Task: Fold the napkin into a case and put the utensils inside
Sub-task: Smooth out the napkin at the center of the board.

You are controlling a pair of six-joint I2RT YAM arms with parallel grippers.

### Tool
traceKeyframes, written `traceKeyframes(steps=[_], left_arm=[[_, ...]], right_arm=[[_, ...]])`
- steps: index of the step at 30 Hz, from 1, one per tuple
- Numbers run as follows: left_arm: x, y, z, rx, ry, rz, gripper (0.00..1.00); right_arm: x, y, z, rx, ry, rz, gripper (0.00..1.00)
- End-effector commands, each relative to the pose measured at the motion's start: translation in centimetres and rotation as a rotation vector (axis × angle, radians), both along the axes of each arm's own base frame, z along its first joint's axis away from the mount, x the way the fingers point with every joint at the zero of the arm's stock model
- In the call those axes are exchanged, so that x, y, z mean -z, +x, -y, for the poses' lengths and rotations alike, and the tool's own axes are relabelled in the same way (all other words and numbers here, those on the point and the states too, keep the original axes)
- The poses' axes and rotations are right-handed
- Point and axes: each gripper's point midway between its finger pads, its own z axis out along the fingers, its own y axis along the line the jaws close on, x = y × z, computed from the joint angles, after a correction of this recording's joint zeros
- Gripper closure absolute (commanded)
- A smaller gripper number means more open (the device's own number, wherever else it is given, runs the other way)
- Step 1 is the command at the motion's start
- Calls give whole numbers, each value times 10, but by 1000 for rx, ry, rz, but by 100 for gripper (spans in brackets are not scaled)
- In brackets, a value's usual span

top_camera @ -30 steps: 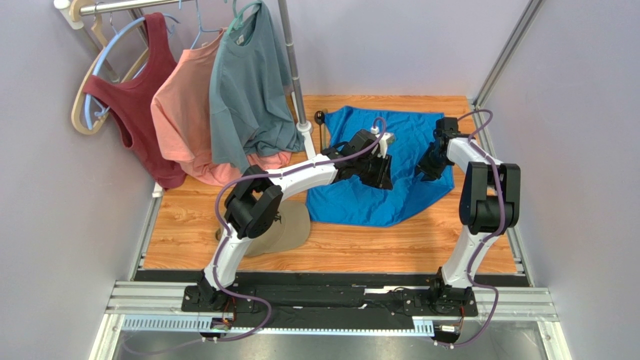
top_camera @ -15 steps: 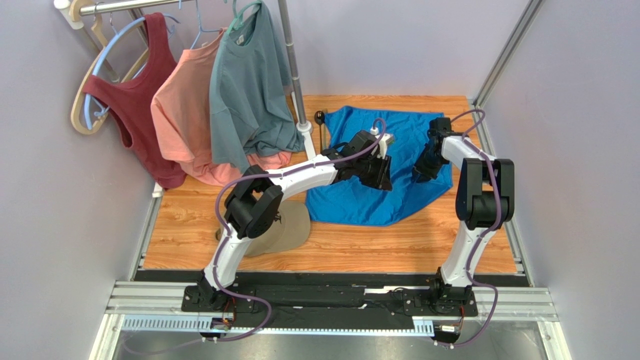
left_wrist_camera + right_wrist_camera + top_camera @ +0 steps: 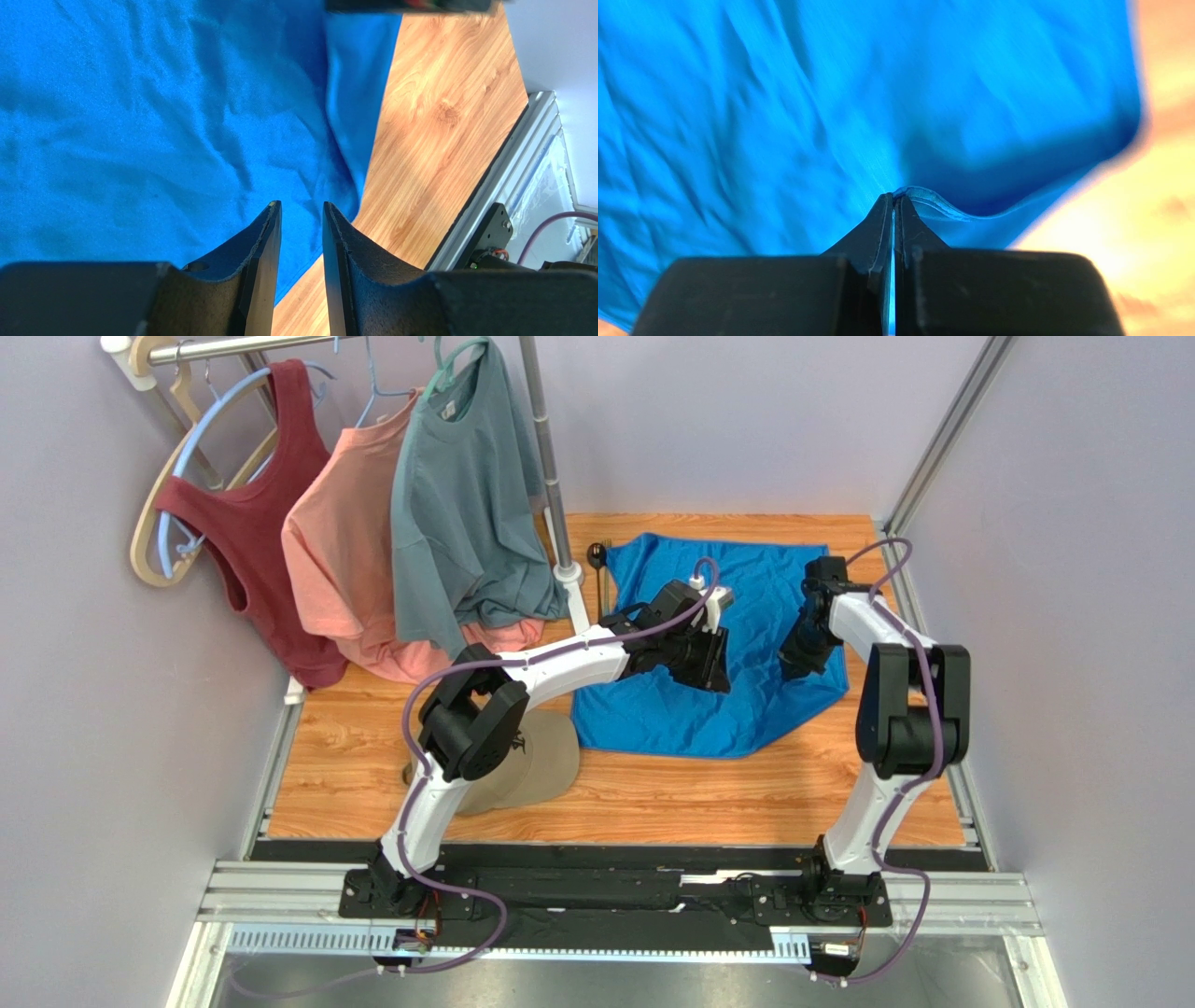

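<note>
Napkin (image 3: 744,714) lies spread on bench (image 3: 631,798), upper centre-right of overhead view. Right fingers (image 3: 887,218) closed on a thin pinch of its right edge; left fingers (image 3: 713,672) part open over it, empty. Risk: shallow pinch slips when pulled, or cloth bunches and skews the fold.

Left arm (image 3: 547,669) stretched forward and rightward, left gripper (image 3: 300,206) angled down, jaws narrowly apart, nothing between them. Right arm (image 3: 912,703) elbow high, forearm reaching forward, right gripper (image 3: 892,201) clamped tight on napkin (image 3: 773,105) edge.
</note>
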Motion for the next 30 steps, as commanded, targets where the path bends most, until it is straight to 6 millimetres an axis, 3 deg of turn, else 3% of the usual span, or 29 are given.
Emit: traceKeyframes(steps=[1,4,5,6,7,8,9,11,13,15,17,19,20,21,22,23,24,25,26,27,28,29,30], left_arm=[[-16,0,7,8,-57,-2,64],[-16,-1,7,5,-71,-25,64],[-18,-1,7,1,-77,-37,64],[-16,0,7,-1,-78,-47,64],[-19,-2,7,2,-85,-54,64],[-19,-1,8,-3,-87,-57,64],[-20,-1,7,-5,-84,-61,64],[-19,3,6,-19,-74,-58,64],[-20,8,4,-28,-72,-61,63],[-17,12,0,-41,-58,-62,62],[-17,21,-5,-60,-55,-53,62],[-16,29,-8,-79,-51,-50,62],[-14,37,-14,-95,-47,-50,62],[-11,39,-17,-102,-38,-58,62],[-12,43,-19,-111,-36,-59,62],[-7,48,-24,-121,-21,-63,62],[-5,50,-26,-128,-16,-58,62],[-2,53,-28,-139,-5,-51,62],[9,54,-30,-139,20,-62,62],[14,55,-30,-137,32,-72,62],[13,56,-26,-133,32,-78,63],[29,53,-25,-135,47,-117,63],[32,51,-21,-134,41,-135,64]], right_arm=[[-46,-42,14,8,-80,39,100],[-33,-87,21,41,-104,-36,100],[-40,-98,23,68,-102,-13,100],[-24,-126,26,97,-108,-74,100],[-22,-145,34,149,-107,-107,100],[-31,-158,36,183,-101,-67,97],[-28,-171,34,240,-89,-68,90],[-47,-172,33,296,-69,5,73],[-74,-164,41,341,-94,120,38],[-88,-156,50,314,-135,171,32],[-103,-124,53,248,-133,273,31],[-101,-88,46,145,-92,296,34],[-115,-66,43,116,-70,344,35],[-119,-46,27,48,18,379,36],[-101,-29,18,-3,58,331,38],[-114,-7,12,-32,86,370,39],[-114,9,3,-65,125,387,41],[-96,23,-7,-92,146,351,41],[-107,46,-11,-117,146,391,41],[-105,58,-13,-124,143,395,41],[-100,67,-16,-125,148,391,41],[-82,79,-19,-122,177,365,41],[-86,94,-18,-118,174,399,41]])
